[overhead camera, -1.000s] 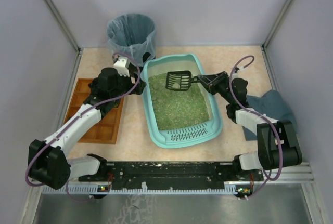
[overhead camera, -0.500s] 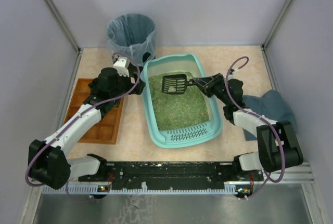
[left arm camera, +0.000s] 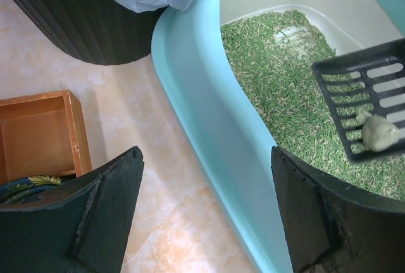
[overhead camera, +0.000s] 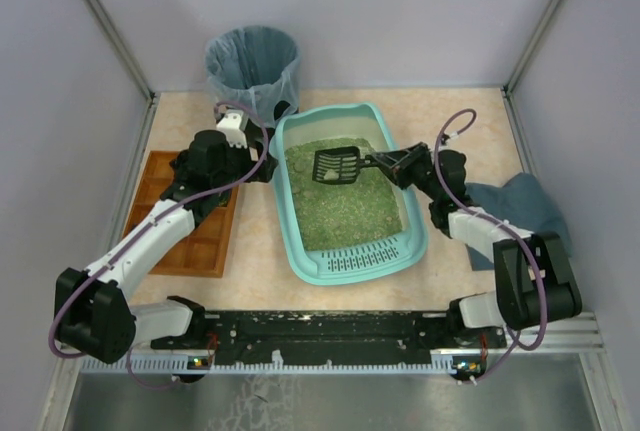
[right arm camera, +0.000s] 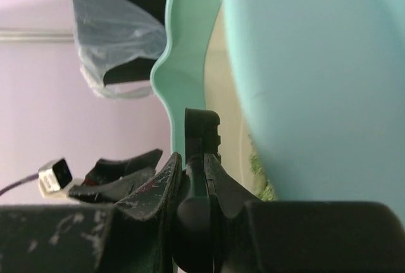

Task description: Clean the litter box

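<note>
The teal litter box (overhead camera: 300, 251) with green litter sits mid-table, its grate lip nearest the arms. My right gripper (overhead camera: 392, 162) is shut on the handle of a black slotted scoop (overhead camera: 335, 165), held over the litter at the box's far end. A grey-green clump (left arm camera: 378, 133) lies in the scoop. In the right wrist view the fingers clamp the scoop handle (right arm camera: 201, 159) beside the teal wall (right arm camera: 304, 64). My left gripper (overhead camera: 262, 165) is open, its jaws near the box's left rim (left arm camera: 209, 127).
A black bin with a blue-grey bag (overhead camera: 252, 69) stands behind the box's far left corner. A brown wooden compartment tray (overhead camera: 190, 236) lies at the left. A blue-grey cloth (overhead camera: 525, 206) lies at the right. Purple walls enclose the table.
My right gripper has carried the scoop a little left and toward the near side over the litter, the clump still in it. The left arm has not moved.
</note>
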